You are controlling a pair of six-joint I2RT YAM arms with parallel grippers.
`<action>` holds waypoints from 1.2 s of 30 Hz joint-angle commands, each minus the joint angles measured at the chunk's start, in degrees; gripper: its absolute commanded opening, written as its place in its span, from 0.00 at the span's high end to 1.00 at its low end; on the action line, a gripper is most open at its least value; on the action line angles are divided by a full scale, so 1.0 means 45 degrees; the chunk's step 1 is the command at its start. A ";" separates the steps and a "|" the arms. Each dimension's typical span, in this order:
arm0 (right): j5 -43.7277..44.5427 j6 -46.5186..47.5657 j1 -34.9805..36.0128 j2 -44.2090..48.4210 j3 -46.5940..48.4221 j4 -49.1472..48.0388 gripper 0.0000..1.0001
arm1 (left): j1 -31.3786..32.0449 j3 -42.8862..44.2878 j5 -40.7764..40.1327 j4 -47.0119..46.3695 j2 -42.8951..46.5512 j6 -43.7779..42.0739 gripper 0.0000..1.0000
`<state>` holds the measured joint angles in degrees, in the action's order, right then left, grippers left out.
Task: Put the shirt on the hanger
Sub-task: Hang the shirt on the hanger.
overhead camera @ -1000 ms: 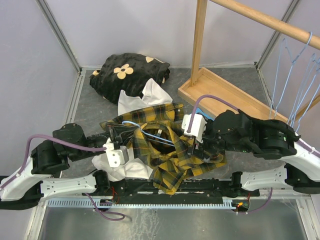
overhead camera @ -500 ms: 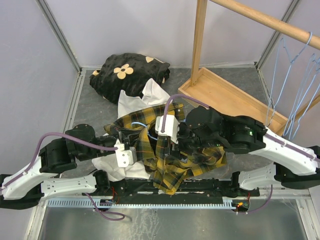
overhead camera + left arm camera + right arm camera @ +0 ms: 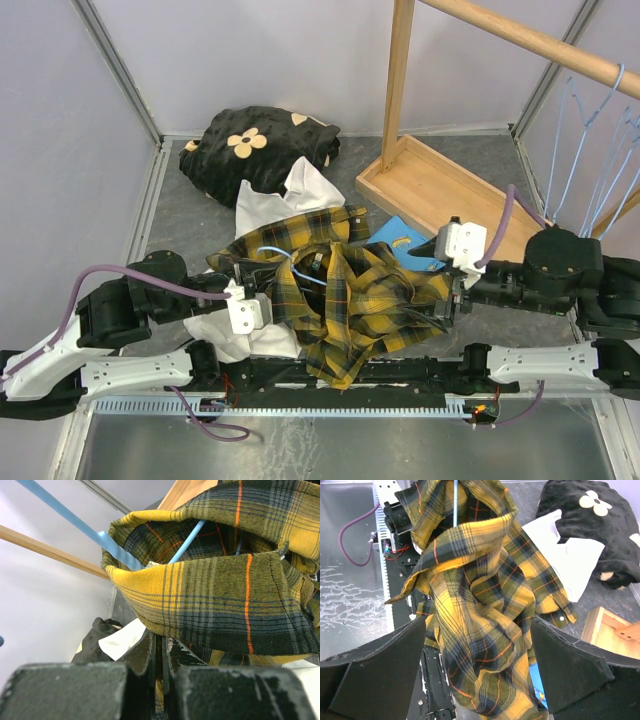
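Note:
The yellow-and-black plaid shirt (image 3: 350, 305) lies bunched between the arms at the near middle of the table. A pale-blue wire hanger (image 3: 292, 258) runs into its collar opening, and shows in the left wrist view (image 3: 107, 542) entering the fabric. My left gripper (image 3: 250, 285) is at the shirt's left edge; in its wrist view (image 3: 162, 640) the jaws stand nearly closed with plaid cloth (image 3: 210, 595) pinched between them. My right gripper (image 3: 447, 300) is open and empty just right of the shirt. In its wrist view (image 3: 477, 620) the shirt (image 3: 475, 605) hangs ahead of the spread fingers (image 3: 375, 670).
A black cloth with cream flowers (image 3: 260, 145) and a white garment (image 3: 285, 205) lie behind the shirt. A flat blue item (image 3: 405, 243) lies by its right edge. The wooden rack base (image 3: 440, 190), rail (image 3: 530, 40) and spare blue hangers (image 3: 590, 160) stand at the right.
My right arm has pulled back to the right, away from the shirt, with its gripper open. The shirt has settled wider and the blue item is uncovered. The left gripper has barely moved.

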<state>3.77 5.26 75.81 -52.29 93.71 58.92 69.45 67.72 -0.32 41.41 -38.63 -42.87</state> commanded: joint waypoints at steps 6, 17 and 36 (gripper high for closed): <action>-0.0030 -0.0308 -0.0022 -0.0063 -0.1101 0.0746 0.07 | -0.0018 0.0165 0.0485 -0.0805 0.0026 0.0572 0.97; -0.0799 -0.0342 -0.0018 -0.1615 -0.1410 -0.0396 0.26 | -0.0021 0.0219 0.0439 -0.0778 -0.0220 0.0640 0.97; -0.0409 -0.0913 -0.0011 -0.2617 -0.1987 -0.3444 0.59 | -0.0023 0.0223 0.0698 -0.1230 -0.0148 0.0752 0.97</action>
<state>1.56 2.15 75.81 -63.99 84.71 50.26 69.45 67.72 0.60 41.47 -39.81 -42.00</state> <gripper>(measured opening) 0.463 0.062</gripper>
